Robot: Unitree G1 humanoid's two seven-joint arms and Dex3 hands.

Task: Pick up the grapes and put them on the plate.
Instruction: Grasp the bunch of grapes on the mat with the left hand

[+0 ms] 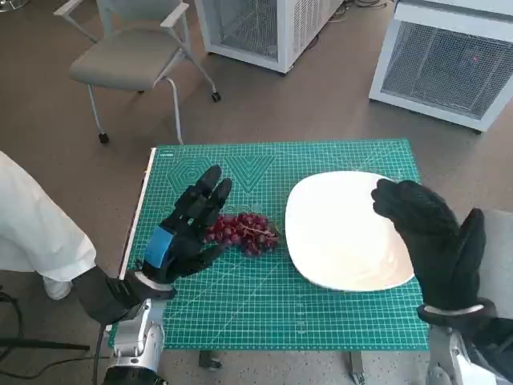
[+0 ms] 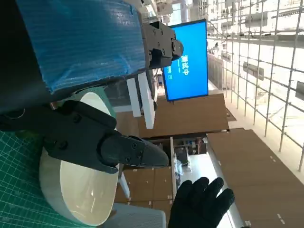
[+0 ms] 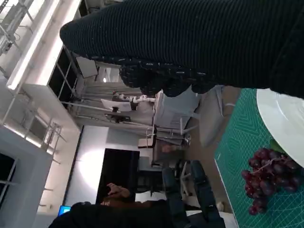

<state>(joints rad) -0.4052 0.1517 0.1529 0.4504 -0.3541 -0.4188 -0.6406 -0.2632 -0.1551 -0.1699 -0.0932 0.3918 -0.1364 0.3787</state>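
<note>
- Grapes (image 1: 243, 232) lay centre-left of the head frame on the green tabletop (image 1: 264, 313), just right of my left hand (image 1: 186, 233); fingers were not touching the bunch, couldn't tell how far off they were.
- Bunch's long axis ran left-right, stem end toward the plate (image 1: 345, 233).
- My left hand was released, fingers spread, holding nothing; clearly the nearer hand.
- My right hand (image 1: 429, 237) hovered over the plate's right edge, fingers loose, nothing in it.
- Plate sat just right of the grapes, small gap between; nothing blocked that path, I judged.
- Chair (image 1: 132, 52) upper left, white units top of frame, person's white sleeve (image 1: 32, 224) at left edge.
</note>
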